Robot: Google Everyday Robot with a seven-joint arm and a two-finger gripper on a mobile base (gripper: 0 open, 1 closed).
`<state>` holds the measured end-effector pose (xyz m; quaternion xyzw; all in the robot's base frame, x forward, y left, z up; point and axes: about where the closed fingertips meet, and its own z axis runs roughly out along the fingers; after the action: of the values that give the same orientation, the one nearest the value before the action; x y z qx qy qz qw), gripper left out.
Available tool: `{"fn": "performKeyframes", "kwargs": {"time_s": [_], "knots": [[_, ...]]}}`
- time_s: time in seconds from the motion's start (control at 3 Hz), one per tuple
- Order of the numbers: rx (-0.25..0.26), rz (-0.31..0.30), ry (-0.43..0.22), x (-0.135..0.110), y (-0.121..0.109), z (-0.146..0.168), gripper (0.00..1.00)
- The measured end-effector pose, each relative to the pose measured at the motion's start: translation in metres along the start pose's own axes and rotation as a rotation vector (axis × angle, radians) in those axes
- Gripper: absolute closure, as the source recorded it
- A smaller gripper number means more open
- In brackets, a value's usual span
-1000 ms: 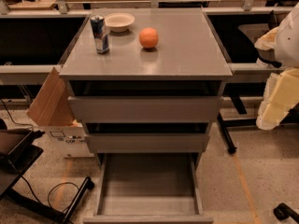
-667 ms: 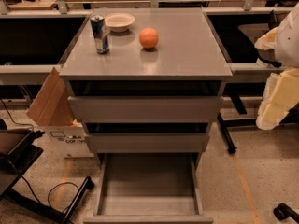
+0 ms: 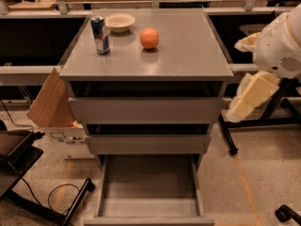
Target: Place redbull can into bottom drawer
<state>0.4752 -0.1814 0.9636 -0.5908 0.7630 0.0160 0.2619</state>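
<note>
The redbull can (image 3: 99,34), blue and silver, stands upright at the back left of the grey cabinet top (image 3: 188,55). The bottom drawer (image 3: 149,187) is pulled out and open at the foot of the cabinet, and nothing shows inside it. The two upper drawers are pushed in. My gripper is open. My white wrist and cream fingers show at the right edge, beside the cabinet and well apart from the can.
A cream bowl (image 3: 120,21) sits just behind and right of the can. An orange (image 3: 149,38) lies to the can's right. A cardboard box (image 3: 51,107) leans at the cabinet's left. A black stand (image 3: 28,173) and cable are on the floor at left.
The open gripper has swung a little to the left, closer to the cabinet's right side. The can, bowl, orange and drawers have not moved.
</note>
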Motion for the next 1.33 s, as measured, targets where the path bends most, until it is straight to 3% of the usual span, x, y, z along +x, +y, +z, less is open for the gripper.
{"fn": "performKeyframes", "kwargs": {"time_s": [0.33, 0.67, 1.0, 1.33], "knots": [[-0.002, 0.005, -0.284, -0.065, -0.034, 0.046, 0.00], [0.044, -0.006, -0.527, -0.137, -0.074, 0.069, 0.00], [0.103, -0.007, -0.691, -0.194, -0.109, 0.082, 0.00], [0.103, -0.007, -0.691, -0.194, -0.109, 0.082, 0.00]]}}
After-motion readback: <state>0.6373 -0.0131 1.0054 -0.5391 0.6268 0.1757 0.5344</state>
